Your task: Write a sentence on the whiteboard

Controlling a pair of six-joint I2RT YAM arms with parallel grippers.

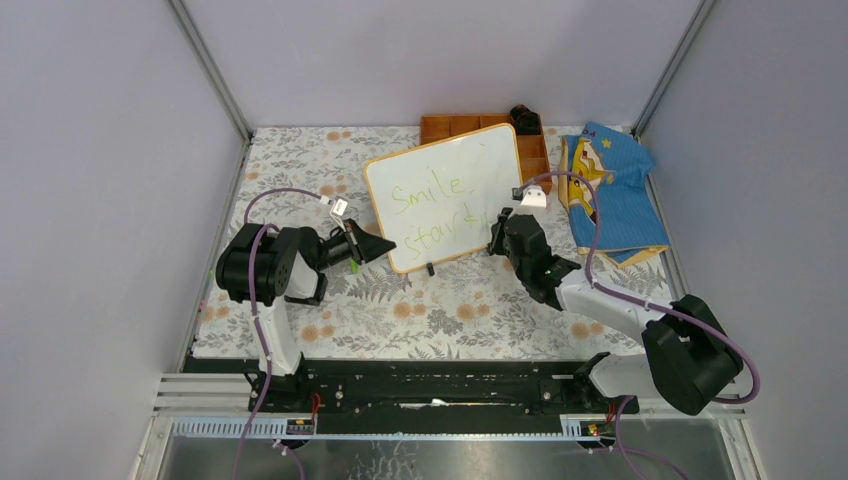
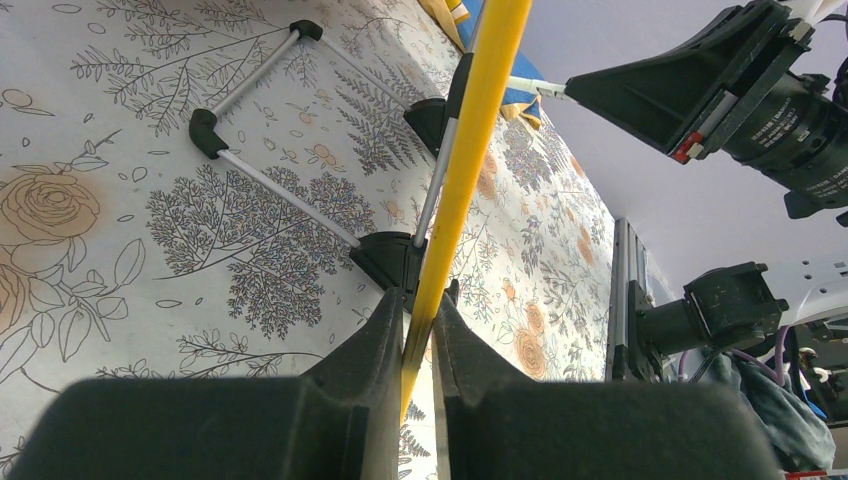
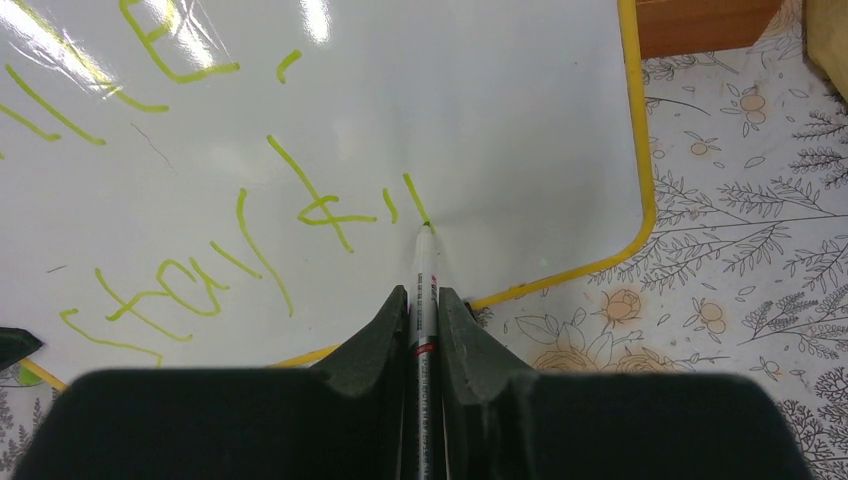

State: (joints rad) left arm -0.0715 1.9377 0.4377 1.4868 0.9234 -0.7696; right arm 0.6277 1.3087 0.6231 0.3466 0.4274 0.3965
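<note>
Your whiteboard point(image 1: 460, 180) stands on the flowery bench point(image 1: 400, 310), a bit past the middle, and it leans back on its black feet. Its face looks toward the two arms.

On the whiteboard you can see the sentence point(image 1: 428, 196) in thin yellow-green lines. The top line says "Smile". The line under it starts with "stay", and after that come a few more strokes that do not make a full word.

Your left tool point(image 2: 420, 320) is at the whiteboard's left side, low down. Its two black fingers are pinching the thin yellow edge of the whiteboard between them. In the left wrist view you can also see the silver stand point(image 2: 270, 180) with black corners. It lies flat on the bench behind the whiteboard.

Your right tool point(image 3: 422, 300) is at the whiteboard's lower right corner. Its fingers are pressed onto a thin white marker point(image 3: 424, 260), which pokes out past the fingertips. The marker's tip touches the whiteboard at the bottom end of the last short stroke, to the right of "stay" and close to the rounded corner.

Behind the whiteboard's top edge sits an orange tray point(image 1: 462, 124) with small boxes in it. To the right of the whiteboard lies a blue cloth point(image 1: 612, 190) with yellow on it.
</note>
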